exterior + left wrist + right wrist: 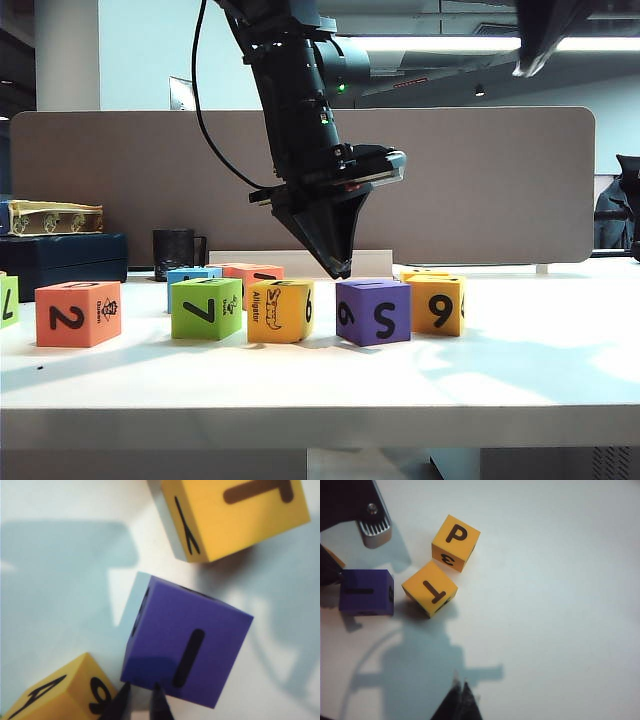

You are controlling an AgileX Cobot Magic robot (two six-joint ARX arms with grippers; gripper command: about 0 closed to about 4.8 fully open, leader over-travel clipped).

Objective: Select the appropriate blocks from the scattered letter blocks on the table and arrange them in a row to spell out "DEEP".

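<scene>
Red-orange "2" block (77, 313) nearest; row unfinished, P block (455, 542) unplaced. Your left gripper (140, 705) narrow, empty, over purple cube (187, 647); right gripper (462, 697) pinched above table (560, 630).

Closed right hand (461, 687) above table (560, 605), apart from blocks.

White table (520, 380) with scattered letter blocks (373, 312)
</scene>
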